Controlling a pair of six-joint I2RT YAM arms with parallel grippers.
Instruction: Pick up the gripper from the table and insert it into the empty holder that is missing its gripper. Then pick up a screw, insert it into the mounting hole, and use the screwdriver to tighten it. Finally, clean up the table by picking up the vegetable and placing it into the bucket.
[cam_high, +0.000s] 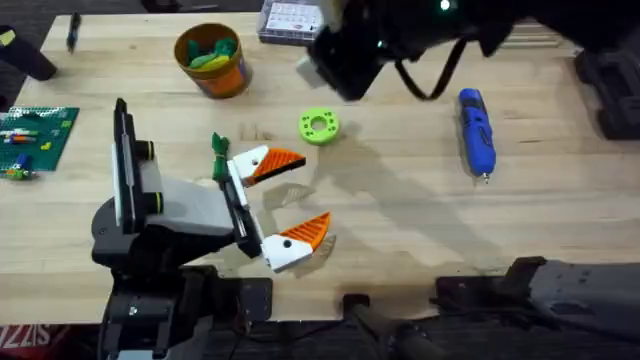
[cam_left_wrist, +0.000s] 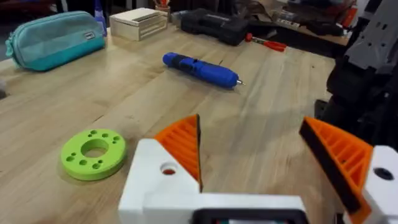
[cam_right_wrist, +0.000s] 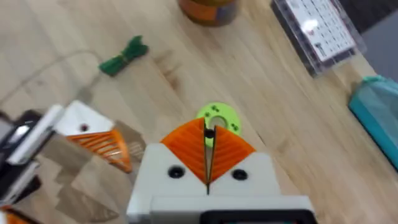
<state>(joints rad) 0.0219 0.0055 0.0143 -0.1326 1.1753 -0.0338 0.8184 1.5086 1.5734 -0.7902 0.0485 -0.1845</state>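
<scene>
My left claw (cam_high: 285, 205) sits low at centre-left of the overhead frame, fingers spread wide, gripping nothing. My right claw (cam_right_wrist: 208, 146) hangs high, orange pads pressed together, clenched on nothing, with the green ring (cam_high: 319, 126) below. The blue screwdriver (cam_high: 476, 130) lies at upper right on the table (cam_high: 400, 210). The vegetable (cam_high: 219, 152) lies just beside my left claw (bucket (cam_high: 211, 59) upper left).

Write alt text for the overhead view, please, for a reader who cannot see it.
The left gripper, jaws open, rests low on the wooden table, near a green vegetable and a lime-green ring disc. A blue screwdriver lies to the right, and an orange bucket stands at the back.
</scene>
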